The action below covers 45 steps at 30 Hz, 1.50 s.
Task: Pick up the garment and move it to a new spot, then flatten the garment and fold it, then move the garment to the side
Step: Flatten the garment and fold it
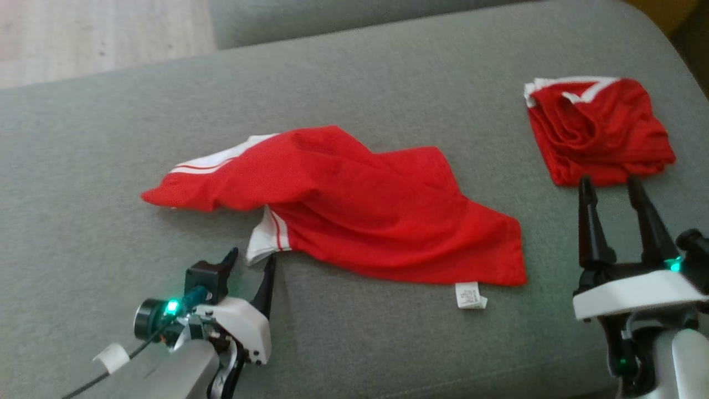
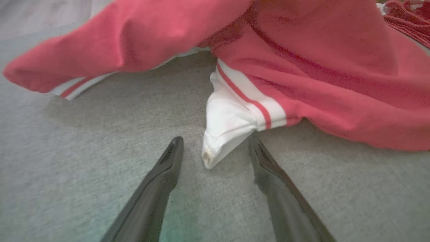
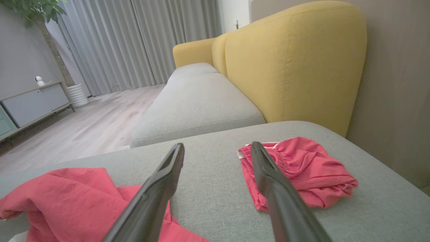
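Garment [image 1: 354, 210]: red shirt with white trim, laid crumpled and unfolded at the middle of the grey sofa cushion [image 1: 388, 72]. One sleeve is stretched toward the left of the head view, its white striped band partly tucked under. A second white cuff [image 1: 266, 238] with a red stripe is bunched at the shirt's near edge. A white care label [image 1: 469, 295] is seen sticking out from the hem onto the cushion.

Left gripper [image 1: 252, 256]: set low over the cushion right at the white cuff, jaws spread wide. In the left wrist view the tip of the cuff [image 2: 231, 121] lies between the two fingers [image 2: 158, 181], closer to the one on that view's left. Nothing is pinched. Contact with the cuff cannot be told.

Right gripper [image 1: 608, 180]: held at the right side of the cushion, well apart from the shirt, jaws spread wide and nothing between them. Its fingertips are pointed at the near edge of a second red garment [image 1: 598, 133], folded into a small bundle with white trim on its far side.

Further out, noted in the right wrist view: a yellow backrest [image 3: 295, 60] behind the bundle, another grey seat cushion [image 3: 198, 101], a pale wooden floor [image 3: 84, 127], grey curtains [image 3: 134, 43], a low cabinet [image 3: 33, 104].
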{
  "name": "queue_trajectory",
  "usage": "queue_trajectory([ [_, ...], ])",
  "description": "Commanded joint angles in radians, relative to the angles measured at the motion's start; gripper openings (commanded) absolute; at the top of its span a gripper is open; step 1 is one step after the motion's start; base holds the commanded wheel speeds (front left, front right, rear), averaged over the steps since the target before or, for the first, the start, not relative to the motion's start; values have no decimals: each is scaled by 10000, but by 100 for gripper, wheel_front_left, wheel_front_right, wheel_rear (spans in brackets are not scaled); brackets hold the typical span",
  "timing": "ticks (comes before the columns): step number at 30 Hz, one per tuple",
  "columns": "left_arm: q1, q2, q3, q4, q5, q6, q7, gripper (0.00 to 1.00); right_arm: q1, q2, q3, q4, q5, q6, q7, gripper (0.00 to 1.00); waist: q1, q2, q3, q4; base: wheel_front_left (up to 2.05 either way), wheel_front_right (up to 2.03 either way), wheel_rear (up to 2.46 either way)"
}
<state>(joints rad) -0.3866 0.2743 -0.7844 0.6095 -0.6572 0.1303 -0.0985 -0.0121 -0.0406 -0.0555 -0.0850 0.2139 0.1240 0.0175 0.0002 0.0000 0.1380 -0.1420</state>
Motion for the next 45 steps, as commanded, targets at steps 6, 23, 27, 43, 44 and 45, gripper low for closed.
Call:
queue_trajectory([
  [6, -890, -108, 397, 457, 17, -203, -482, 24, -552, -97, 34, -441, 163, 67, -379, 100, -2, 0, 305, -283, 0, 0, 0],
  [23, -1364, 1486, 183, -1325, 1927, 1101, -1130, 0, -188, -97, -399, 13, 452, 67, -788, 100, -2, 0, -723, 1349, 0, 0, 0],
  [27, -679, 2606, -46, -2802, 2488, 1907, -200, 0, -34, -97, -451, 134, 553, 67, -909, 100, -2, 0, -852, 1674, 0, 0, 0],
  [43, 2954, 2400, -928, -5207, 1356, 3085, 1303, 0, 194, -97, -220, 407, 468, 67, -818, 100, -2, 0, -1071, 1633, 0, 0, 0],
  [44, 2944, 2227, -922, -5067, 1261, 3019, 1203, 0, 204, -97, -217, 411, 464, 67, -794, 100, -2, 0, -1112, 1620, 0, 0, 0],
  [45, 2929, 2081, -902, -4921, 1170, 2949, 1096, 29, 219, -97, -212, 414, 458, 67, -772, 100, -2, 0, -1158, 1606, 0, 0, 0],
])
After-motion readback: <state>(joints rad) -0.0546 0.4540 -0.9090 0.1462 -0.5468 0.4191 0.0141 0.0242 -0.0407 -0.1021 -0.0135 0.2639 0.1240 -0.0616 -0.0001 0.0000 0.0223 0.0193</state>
